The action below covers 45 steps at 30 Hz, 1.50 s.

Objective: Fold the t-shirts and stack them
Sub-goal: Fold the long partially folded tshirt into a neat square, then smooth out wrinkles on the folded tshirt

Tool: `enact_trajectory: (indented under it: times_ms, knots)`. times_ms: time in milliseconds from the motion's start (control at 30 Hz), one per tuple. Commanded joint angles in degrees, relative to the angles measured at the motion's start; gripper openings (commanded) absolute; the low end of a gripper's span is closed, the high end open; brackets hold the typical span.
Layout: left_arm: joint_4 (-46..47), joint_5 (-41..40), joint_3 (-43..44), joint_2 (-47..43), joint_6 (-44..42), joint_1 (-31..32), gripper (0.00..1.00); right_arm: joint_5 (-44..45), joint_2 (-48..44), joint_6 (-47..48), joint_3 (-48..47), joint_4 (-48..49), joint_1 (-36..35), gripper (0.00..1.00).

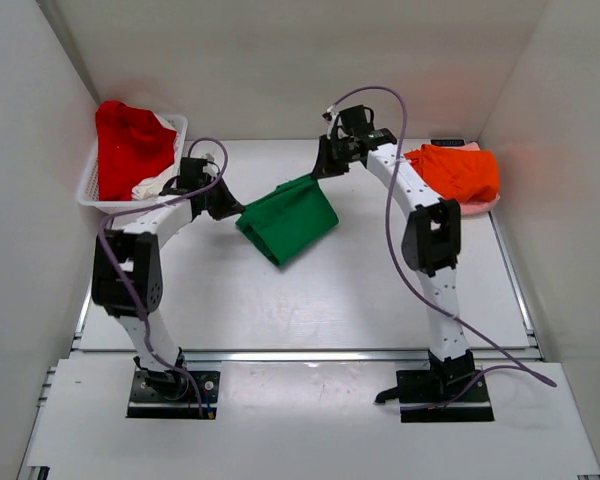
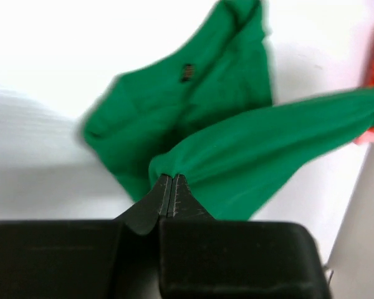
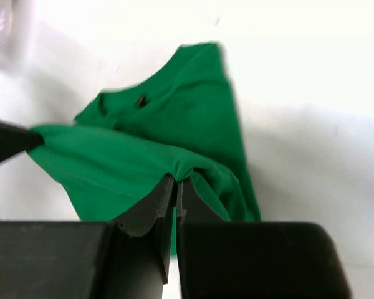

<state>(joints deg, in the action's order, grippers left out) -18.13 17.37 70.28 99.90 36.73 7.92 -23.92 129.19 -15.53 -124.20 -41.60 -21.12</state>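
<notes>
The bright green t-shirt [image 1: 288, 220] hangs stretched between both grippers above the table's middle. My left gripper [image 1: 232, 207] is shut on its left edge; in the left wrist view the cloth [image 2: 237, 149] bunches at my gripper [image 2: 170, 177]. My right gripper [image 1: 322, 170] is shut on the shirt's far right edge; in the right wrist view the green shirt [image 3: 149, 156] folds over my gripper [image 3: 176, 180]. An orange t-shirt [image 1: 460, 170] lies on a pale pink one [image 1: 480, 205] at the back right. A red t-shirt [image 1: 128, 145] and a white one [image 1: 152, 187] lie in the basket.
The white lattice basket [image 1: 88, 185] stands at the back left against the wall. White walls enclose the table on three sides. A purple cable [image 1: 395, 230] loops along the right arm.
</notes>
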Motion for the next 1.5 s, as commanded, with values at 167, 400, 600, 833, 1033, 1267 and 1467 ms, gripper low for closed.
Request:
enact_trajectory:
  times_ms: [167,400,600,833,1033,1267,1467]
  knots:
    - [10.21,-1.11,-2.6,7.24,4.22,-5.46,0.0,-4.2,15.48,4.46,-12.48,4.59,0.03,0.0]
    - [13.64,-0.32,-7.78,6.28,5.63,-5.02,0.0,-2.54,15.39,7.53,-7.9,11.97,-2.43,0.07]
    - [15.06,-0.57,-11.74,5.57,5.46,-4.93,0.02,-1.3,13.38,10.87,-5.61,21.55,-4.45,0.21]
    - [15.67,-0.31,-12.63,5.4,5.37,-4.76,0.07,-17.26,12.93,5.78,-2.63,38.15,-2.87,0.48]
    - [16.19,0.56,-11.83,5.57,4.93,-5.29,0.33,-23.1,11.27,7.26,2.19,46.78,-3.39,0.88]
    - [16.46,-1.81,-6.31,-0.74,4.4,-5.64,0.46,-4.5,-3.83,10.16,19.17,51.46,-2.43,0.91]
    - [8.83,-0.14,4.15,-0.59,0.72,-2.83,0.5,-2.09,-4.47,13.25,19.95,32.39,0.55,0.84]
